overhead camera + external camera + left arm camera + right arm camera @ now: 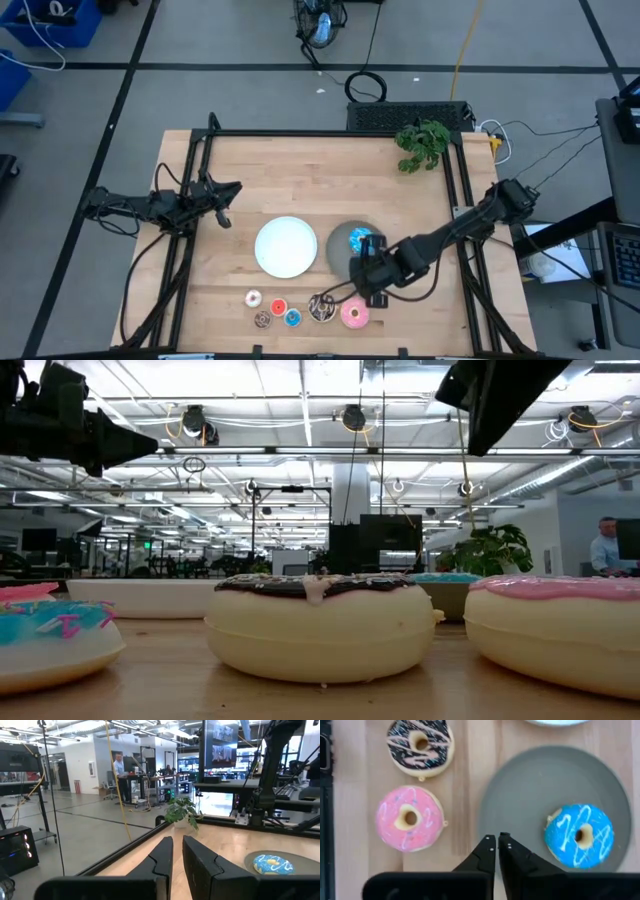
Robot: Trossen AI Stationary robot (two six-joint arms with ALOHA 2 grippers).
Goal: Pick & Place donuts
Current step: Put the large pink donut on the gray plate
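Pale wooden table (pixel 240 180) amid grey, cable-strewn workshop floor (pixel 200 40).

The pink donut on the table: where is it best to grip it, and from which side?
Probably from straight above: the pink donut lies flat on the table. Put one of the jaws in its hole, the other outside the ring, away from the brown donut.

Open-plan lab: workstations (pixel 150 780), ceiling trusses (pixel 300 420)
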